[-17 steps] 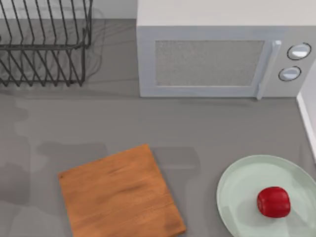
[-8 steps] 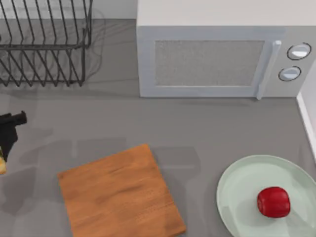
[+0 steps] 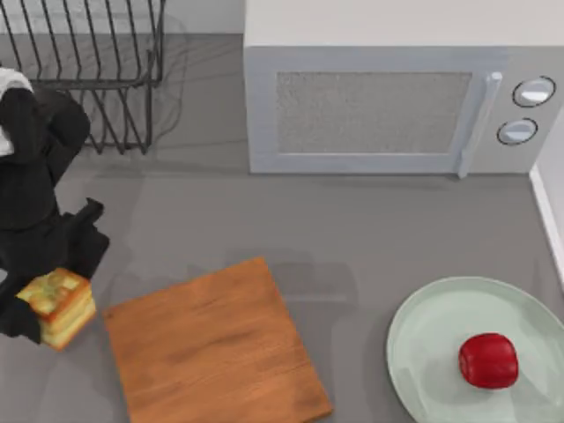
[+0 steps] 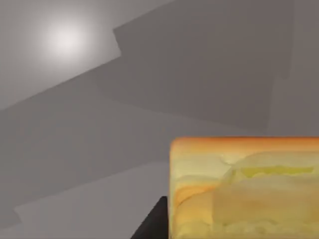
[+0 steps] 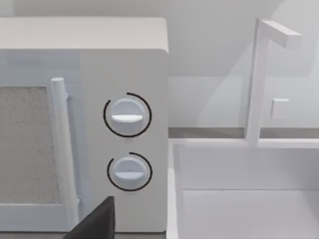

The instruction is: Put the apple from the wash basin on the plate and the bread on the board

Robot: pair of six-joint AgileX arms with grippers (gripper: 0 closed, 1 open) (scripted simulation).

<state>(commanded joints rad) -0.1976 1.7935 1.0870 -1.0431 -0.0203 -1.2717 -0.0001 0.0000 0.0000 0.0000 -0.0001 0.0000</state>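
Already half the job looks finished. From the top view, the apple (image 3: 487,359) sits on the plate (image 3: 423,330), far to the right of the left gripper (image 3: 35,310) and well apart from it. That gripper is at the table's left edge, closed on the bread (image 3: 58,307), which rides between its dark fingers and appears to be off the table. The board (image 3: 216,344) lies bare just to the right of the gripper, its near corner close beside the bread but not under it. So I judge the apple step done and the bread step in mid-carry: what remains is a short move rightward over the board, a descent, and a release. Behind the gripper stands a rack (image 3: 84,75), with a microwave (image 3: 388,97) further right.

From the left wrist view, the bread (image 4: 244,189) is close up against the camera, toasted edge and pale layers plain, with grey table beyond it.

From the right wrist view, the microwave (image 5: 84,124) with its two dials faces the camera, and the white basin (image 5: 249,199) lies beside it. The right arm looks parked near there; whether its fingers are apart or together I cannot tell.
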